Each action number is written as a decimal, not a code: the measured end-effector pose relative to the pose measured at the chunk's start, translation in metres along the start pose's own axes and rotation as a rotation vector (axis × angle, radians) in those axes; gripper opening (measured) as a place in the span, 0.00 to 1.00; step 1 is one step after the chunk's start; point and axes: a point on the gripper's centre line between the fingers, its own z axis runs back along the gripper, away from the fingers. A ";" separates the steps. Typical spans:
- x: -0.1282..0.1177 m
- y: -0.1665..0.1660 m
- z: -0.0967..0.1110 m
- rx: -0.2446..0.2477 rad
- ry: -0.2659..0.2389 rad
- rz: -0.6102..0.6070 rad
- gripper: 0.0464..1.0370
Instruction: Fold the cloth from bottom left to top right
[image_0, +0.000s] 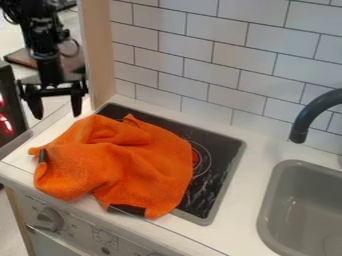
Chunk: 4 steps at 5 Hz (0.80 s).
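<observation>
My black gripper (57, 107) hangs at the upper left, its two fingers spread apart with nothing between them. It is above and to the left of the orange cloth (133, 162), not touching it. The cloth lies rumpled across the left part of the black stove top and over the white counter beside it. One dark patch shows at the cloth's left edge and another at its lower edge.
The black stove top (224, 150) shows to the right of the cloth. A grey sink (267, 220) and a dark faucet (309, 115) are at the right. A white tiled wall (214, 70) and a wooden post (100, 45) stand behind. Knobs (50, 219) line the front.
</observation>
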 end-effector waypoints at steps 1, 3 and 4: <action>0.000 -0.001 -0.014 0.033 0.025 -0.024 0.96; 0.005 -0.003 -0.025 0.059 0.040 -0.043 0.96; 0.005 -0.006 -0.026 0.043 0.044 -0.044 0.96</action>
